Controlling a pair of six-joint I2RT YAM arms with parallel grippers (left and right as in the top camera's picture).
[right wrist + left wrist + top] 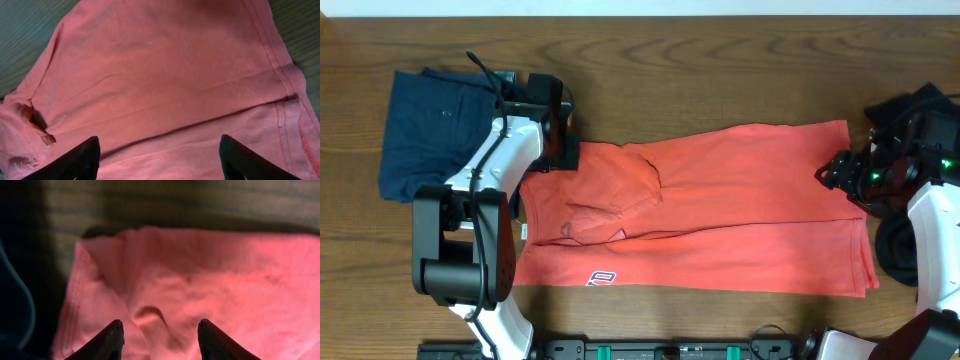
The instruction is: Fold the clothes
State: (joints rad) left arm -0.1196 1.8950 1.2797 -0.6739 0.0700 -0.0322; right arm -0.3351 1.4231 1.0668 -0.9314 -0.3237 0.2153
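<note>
T-shirt [740, 210]: coral-red cloth, matt, soft, creased; fine knit and stitched hem rows plain in wrist views. Lettering [602, 278] at lower left edge: flat print, smoother than cloth. Navy garment [425, 135], upper left: cloth, matt, lightly rumpled. Table [720, 60]: brown wood, streaked grain, low sheen. Left arm [505, 155]: white shell smooth, plastic-looking, faintly glossy; black housing below it smooth, satin.

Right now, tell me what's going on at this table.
Two robot arms are folding clothes. A coral-red T-shirt lies partly folded lengthwise across the wooden table. The left gripper hovers open over its left end and the right gripper open over its right end; neither holds cloth. A folded navy garment lies beside the left arm.
</note>
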